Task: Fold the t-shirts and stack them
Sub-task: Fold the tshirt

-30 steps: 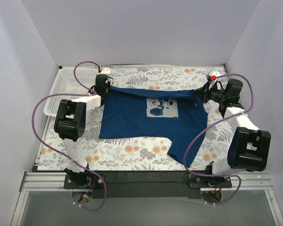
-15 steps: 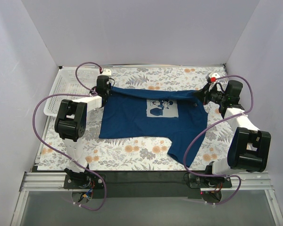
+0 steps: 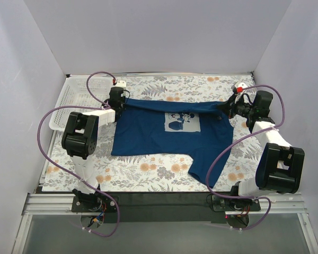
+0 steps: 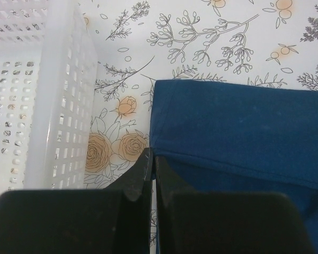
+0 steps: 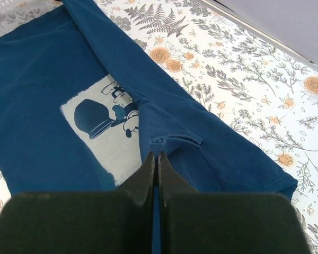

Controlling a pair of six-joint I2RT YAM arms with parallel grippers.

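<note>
A navy-blue t-shirt [image 3: 153, 132] with a pale chest print [image 3: 181, 123] lies spread on the flowered table, its far edge stretched taut and lifted between the two grippers. My left gripper [image 3: 122, 100] is shut on the shirt's far left corner; the left wrist view shows the hem [image 4: 228, 159] pinched at the fingertips [image 4: 152, 154]. My right gripper [image 3: 222, 106] is shut on a bunched bit of cloth [image 5: 159, 142] at the far right edge, and the print [image 5: 103, 124] shows in that wrist view. A flap of the shirt hangs down toward the near right [image 3: 212, 166].
A white mesh basket [image 3: 69, 103] stands at the far left, close beside my left gripper, its wall [image 4: 58, 106] filling the left of that wrist view. Grey walls close in the table on three sides. Purple cables loop off both arms.
My left gripper has moved slightly lower with the shirt corner. The right gripper has barely moved.
</note>
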